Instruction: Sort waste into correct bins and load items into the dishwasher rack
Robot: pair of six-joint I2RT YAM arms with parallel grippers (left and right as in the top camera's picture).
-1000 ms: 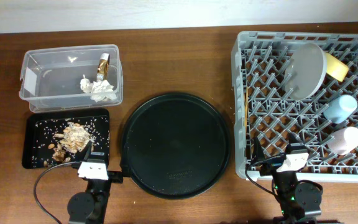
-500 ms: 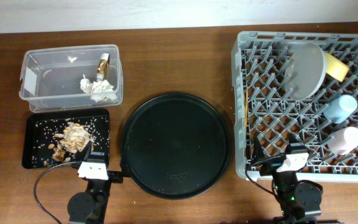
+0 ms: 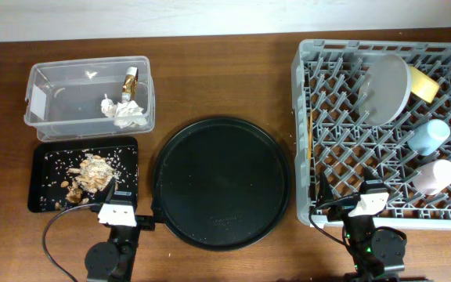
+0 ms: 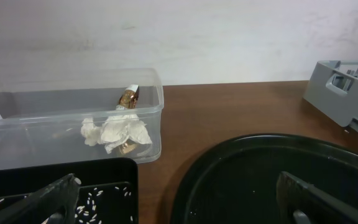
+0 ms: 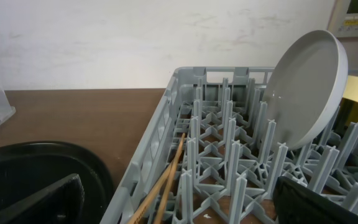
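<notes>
The grey dishwasher rack (image 3: 304, 141) at the right holds the pale plate (image 3: 387, 88) upright, the yellow bowl (image 3: 423, 83), the blue cup (image 3: 428, 136), the pink cup (image 3: 434, 176) and the chopsticks (image 3: 312, 133) along its left wall. The clear tub (image 3: 45, 125) holds a white tissue wad (image 3: 129, 113) and a brown-and-gold wrapper (image 3: 131, 81). The flat black tray (image 3: 41, 200) holds crumbly food scraps (image 3: 88, 176). My left gripper (image 4: 178, 202) is open and empty at the near edge, between the flat tray and the round tray. My right gripper (image 5: 179, 202) is open and empty at the rack's near left corner.
A large round black tray (image 3: 221, 182) lies in the middle between the bins and the rack. In the right wrist view the chopsticks (image 5: 166, 180) lean inside the rack wall and the plate (image 5: 303, 93) stands among the pegs.
</notes>
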